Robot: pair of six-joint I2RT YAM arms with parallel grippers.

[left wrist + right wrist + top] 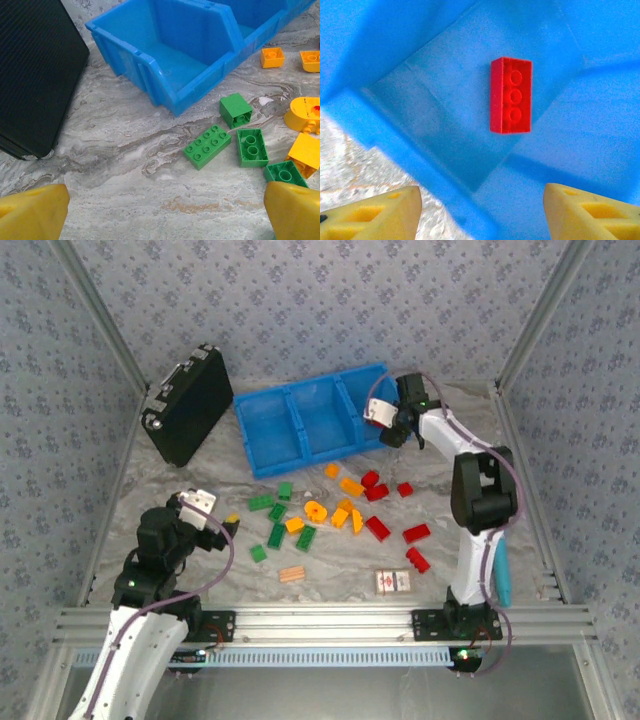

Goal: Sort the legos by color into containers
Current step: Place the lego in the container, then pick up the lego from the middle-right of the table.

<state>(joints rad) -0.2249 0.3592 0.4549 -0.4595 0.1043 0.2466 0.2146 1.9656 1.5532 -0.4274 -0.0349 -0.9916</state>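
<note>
Right tool [392, 423] over right-end bin of blue tray [262, 445]: released, fingers [375, 215] spread, nothing between. One red brick [511, 95] flat on bin floor, studs down, clear of both fingers.

Left tool [222, 523] raised over near-left worktop [200, 480]: wide open, empty.

Loose legos [340, 510] on worktop in front of tray: green to left, orange-yellow in middle, red to right. Green bricks [207, 145] just in front of tray's left bin.

Black case [190, 405] left of tray. Tan ridged piece [291, 574] and white card [393, 581] near front edge.
</note>
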